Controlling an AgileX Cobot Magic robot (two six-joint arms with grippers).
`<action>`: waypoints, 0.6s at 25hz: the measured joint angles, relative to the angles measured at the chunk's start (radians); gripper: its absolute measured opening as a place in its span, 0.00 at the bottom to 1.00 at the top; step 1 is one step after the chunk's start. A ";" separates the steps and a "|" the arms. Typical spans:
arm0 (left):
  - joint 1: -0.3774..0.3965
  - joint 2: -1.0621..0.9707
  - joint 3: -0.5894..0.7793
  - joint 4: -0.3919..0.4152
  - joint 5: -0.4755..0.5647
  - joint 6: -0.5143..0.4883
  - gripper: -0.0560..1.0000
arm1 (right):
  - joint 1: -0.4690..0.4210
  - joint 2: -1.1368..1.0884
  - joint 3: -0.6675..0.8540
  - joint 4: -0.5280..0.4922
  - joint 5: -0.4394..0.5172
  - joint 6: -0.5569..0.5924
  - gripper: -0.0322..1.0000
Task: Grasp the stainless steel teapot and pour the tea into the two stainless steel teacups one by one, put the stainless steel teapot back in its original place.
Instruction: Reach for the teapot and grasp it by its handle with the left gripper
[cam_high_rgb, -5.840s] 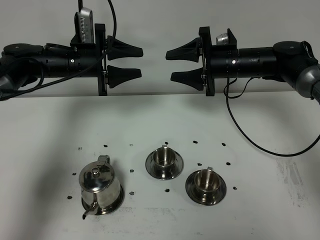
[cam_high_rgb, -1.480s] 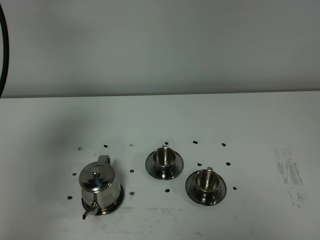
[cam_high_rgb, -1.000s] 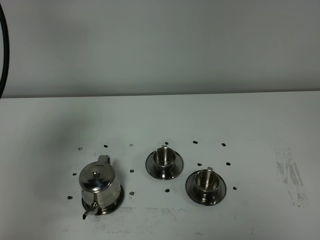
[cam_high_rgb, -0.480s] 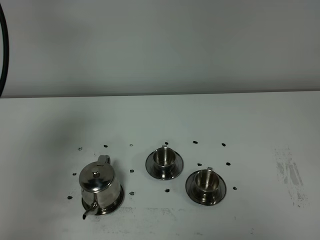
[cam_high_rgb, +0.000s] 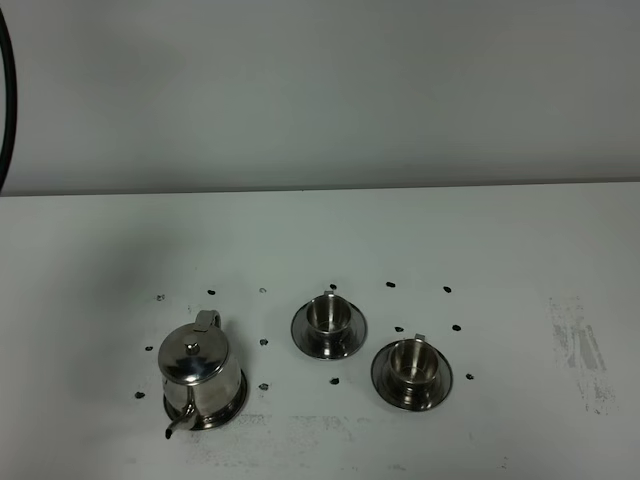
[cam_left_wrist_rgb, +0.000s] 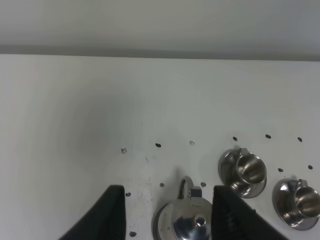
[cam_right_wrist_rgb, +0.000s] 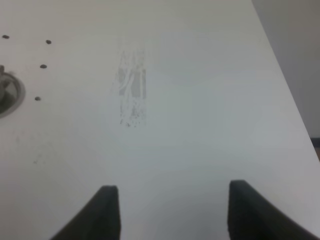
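You had nothing done yet: the stainless steel teapot (cam_high_rgb: 202, 372) stood ungrasped on its saucer (cam_high_rgb: 238, 398), one teacup (cam_high_rgb: 328, 316) near it, the other teacup (cam_high_rgb: 411, 363) beyond. Your left tool (cam_left_wrist_rgb: 168, 202) hung spread high up, clear of the teapot; your right tool (cam_right_wrist_rgb: 170, 202), also spread, was well away.

A lab: white table (cam_high_rgb: 500, 250) marked with black dots (cam_high_rgb: 447, 290).

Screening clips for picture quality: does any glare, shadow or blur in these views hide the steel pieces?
Exterior high: even light, sharp, bright highlights on the teapot and two teacups, nothing washed out. Left wrist: slightly soft, teapot cropped at the frame edge. Right wrist: blurriest, table smudge hazy.
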 joint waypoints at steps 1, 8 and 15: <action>0.000 0.000 0.000 -0.006 -0.001 0.003 0.49 | 0.000 0.000 0.000 0.000 0.000 0.000 0.51; 0.000 0.008 0.000 -0.139 -0.022 0.092 0.49 | 0.000 0.000 0.000 0.000 0.000 0.000 0.51; -0.027 0.171 0.000 -0.174 0.030 0.102 0.49 | 0.000 0.000 0.000 0.000 0.000 0.000 0.51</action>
